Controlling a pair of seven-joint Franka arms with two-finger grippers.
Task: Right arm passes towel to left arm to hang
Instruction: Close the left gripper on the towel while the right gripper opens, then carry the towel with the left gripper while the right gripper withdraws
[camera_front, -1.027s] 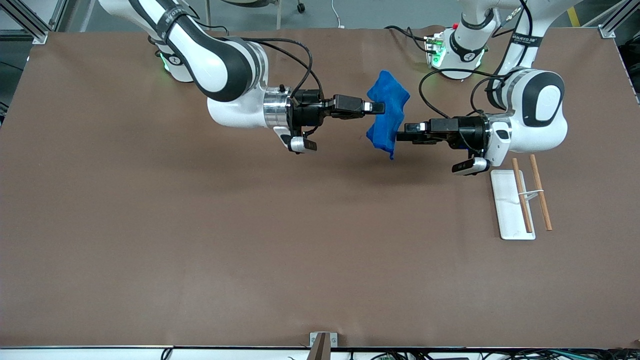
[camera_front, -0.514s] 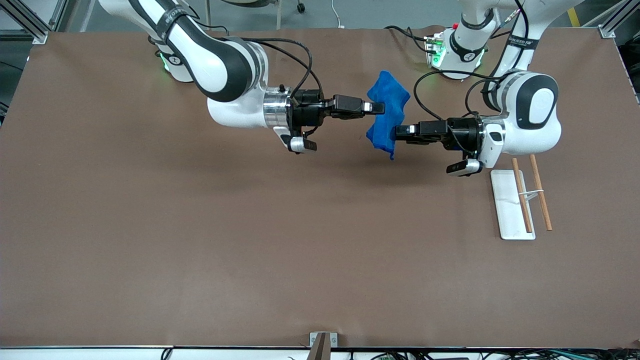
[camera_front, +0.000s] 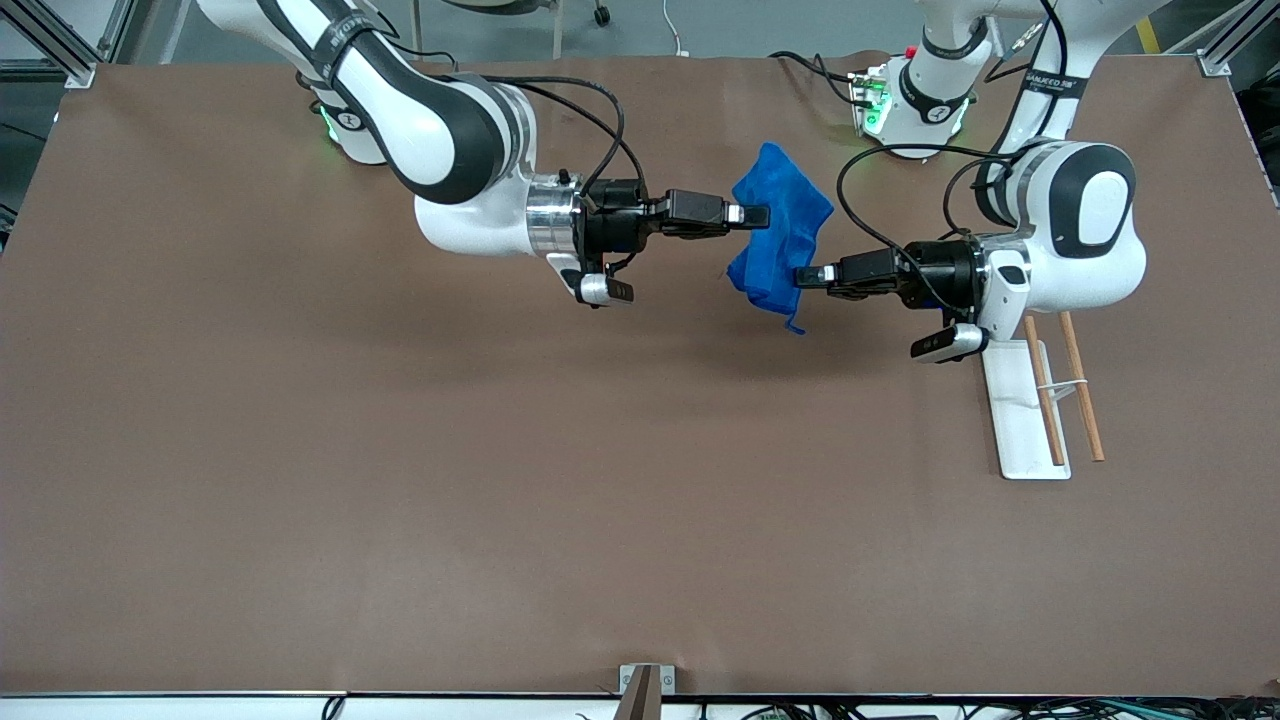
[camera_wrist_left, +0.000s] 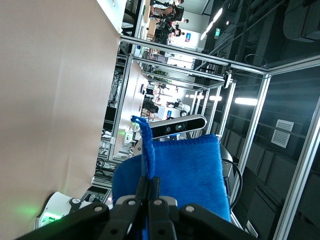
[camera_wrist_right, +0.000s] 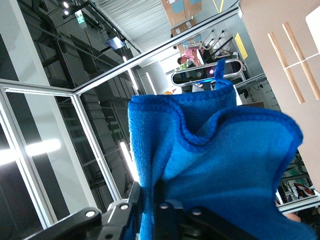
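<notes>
The bright blue towel (camera_front: 782, 225) hangs in the air over the middle of the table, held between both grippers. My right gripper (camera_front: 762, 215) is shut on the towel's upper part from the right arm's end. My left gripper (camera_front: 800, 276) is shut on the towel's lower edge from the left arm's end. In the left wrist view the towel (camera_wrist_left: 190, 170) sits pinched between the shut fingers of the left gripper (camera_wrist_left: 149, 182), its corner loop sticking out. In the right wrist view the folded towel (camera_wrist_right: 215, 150) fills the right gripper (camera_wrist_right: 150, 189).
A white base plate (camera_front: 1012, 430) with two wooden rods (camera_front: 1082, 385) lies on the brown table (camera_front: 400, 450) toward the left arm's end, just beside the left arm's wrist. Cables trail near the arm bases at the table's back edge.
My left gripper moved in onto the towel's lower edge, then drew slightly back toward its own end; the towel's free corner shifted that way. The right arm has not moved.
</notes>
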